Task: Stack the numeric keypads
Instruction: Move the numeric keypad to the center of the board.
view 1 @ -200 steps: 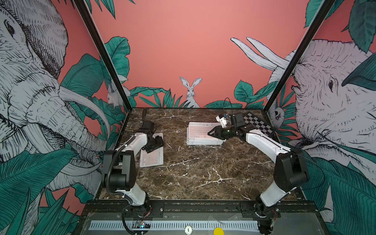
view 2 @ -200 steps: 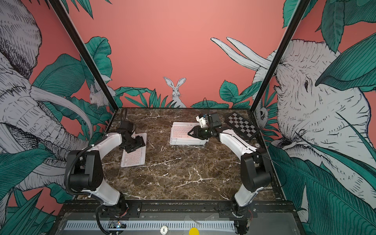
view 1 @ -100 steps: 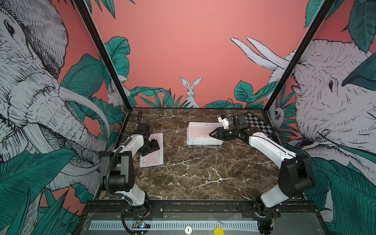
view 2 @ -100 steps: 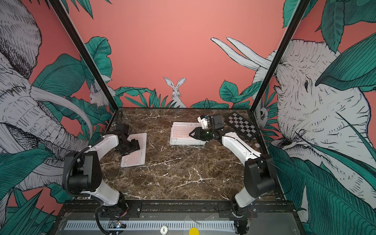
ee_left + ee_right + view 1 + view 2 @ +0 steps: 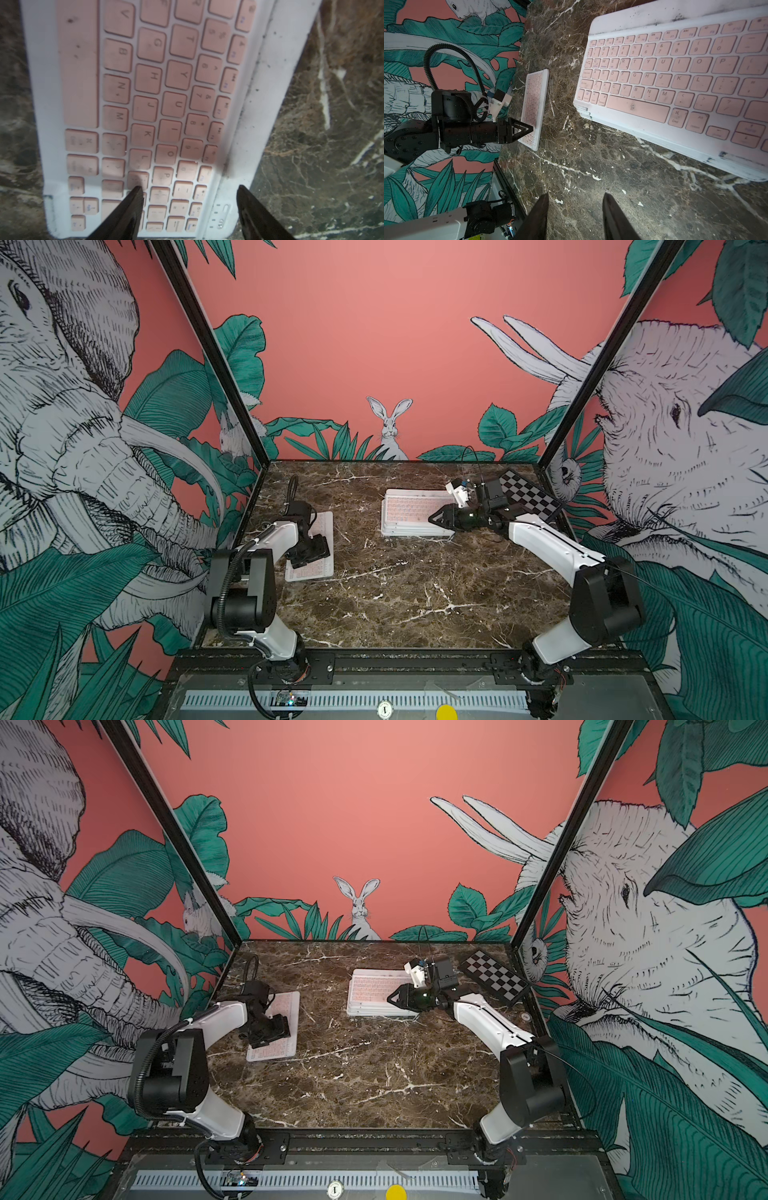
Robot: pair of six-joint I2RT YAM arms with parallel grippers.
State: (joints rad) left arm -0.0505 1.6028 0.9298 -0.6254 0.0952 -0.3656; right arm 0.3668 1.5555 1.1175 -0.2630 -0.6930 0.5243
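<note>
A single pink-keyed keyboard (image 5: pixel 311 572) (image 5: pixel 272 1051) (image 5: pixel 533 108) lies flat at the table's left. My left gripper (image 5: pixel 318 549) (image 5: pixel 278 1029) (image 5: pixel 188 188) hovers open over its near end. One finger is above the keys and the other is past the thick white edge, above the marble. A stack of keyboards (image 5: pixel 411 512) (image 5: pixel 376 992) (image 5: pixel 675 83), the top one pink-keyed, sits at the back centre. My right gripper (image 5: pixel 432 518) (image 5: pixel 390 997) (image 5: pixel 575 196) is open at the stack's right edge, with only marble between its fingers.
A black-and-white checkered board (image 5: pixel 528 499) (image 5: pixel 494 977) lies at the back right, behind my right wrist. The marble table (image 5: pixel 415 605) is walled in on three sides by printed panels, with a black rail along its front.
My left gripper has slid along the single keyboard toward the table's front. The right arm has shifted only slightly at the stack's edge. The keyboards have not moved.
</note>
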